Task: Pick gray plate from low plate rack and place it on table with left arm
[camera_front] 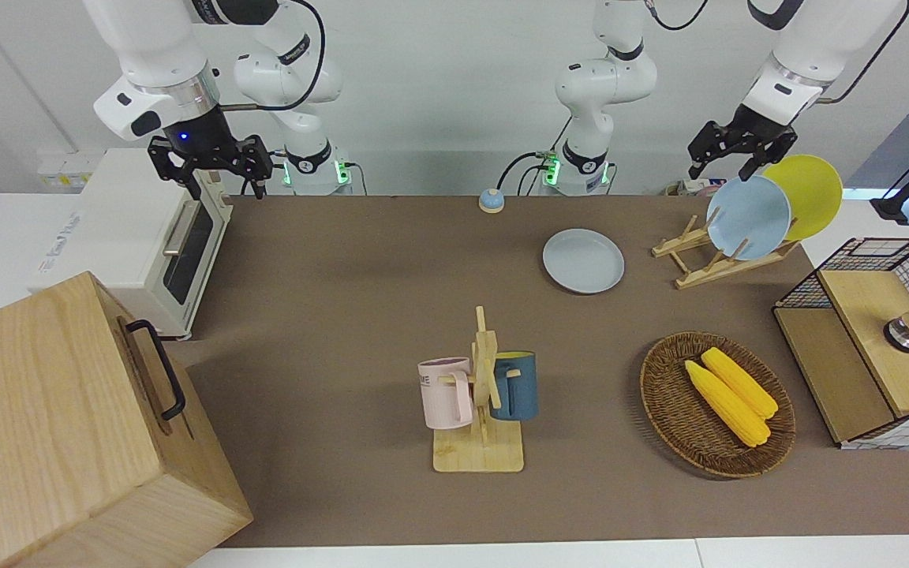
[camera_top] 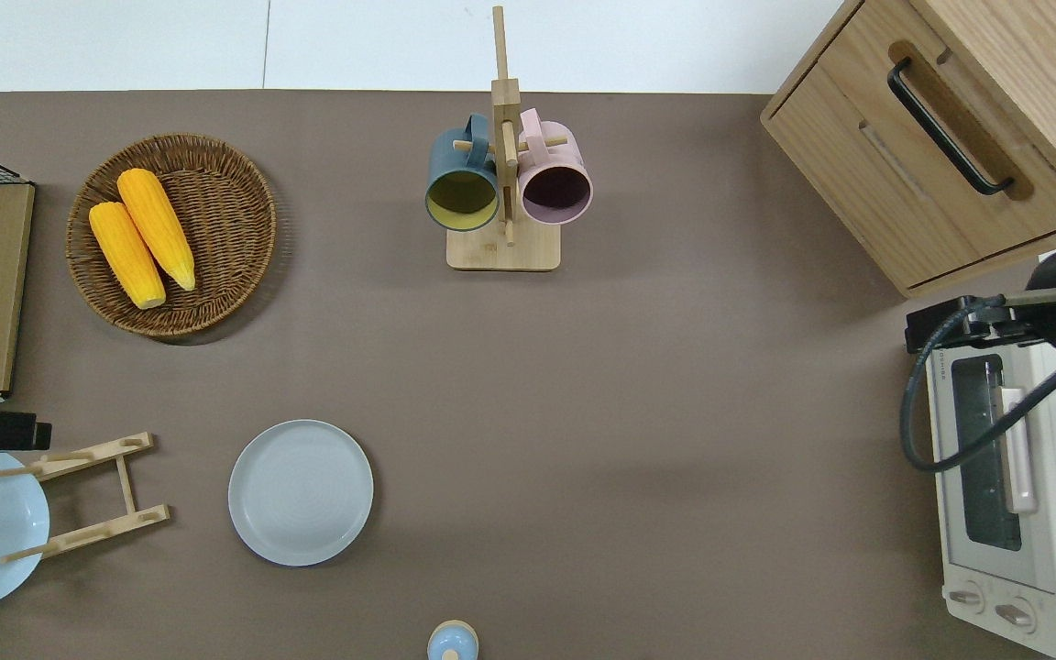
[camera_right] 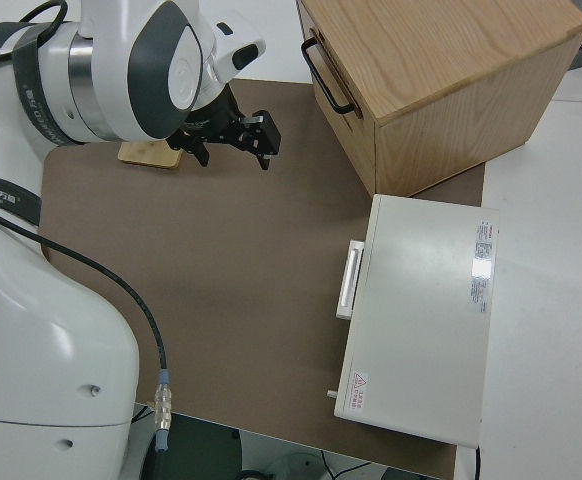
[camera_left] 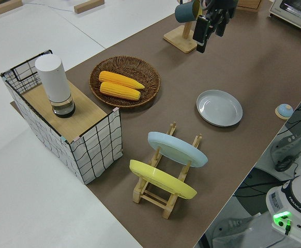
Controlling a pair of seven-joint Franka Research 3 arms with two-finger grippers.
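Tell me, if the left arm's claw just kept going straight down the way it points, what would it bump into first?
Most likely the light blue plate in the low plate rack. The left gripper, fingers open, hangs well above that plate's upper rim, though depth is hard to judge.

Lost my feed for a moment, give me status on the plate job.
Left tool open, empty, up by the low plate rack. Gray plate flat on the table, off the rack. Right arm parked. Nothing in the way.

Gray plate [camera_top: 301, 492]: smooth, matte. Low plate rack [camera_top: 93, 496]: pale bare wood slats. Tabletop [camera_top: 638, 385]: dull matte brown. Basket [camera_top: 216, 183]: rough woven wicker. Toaster oven [camera_top: 1014, 513]: smooth white casing.
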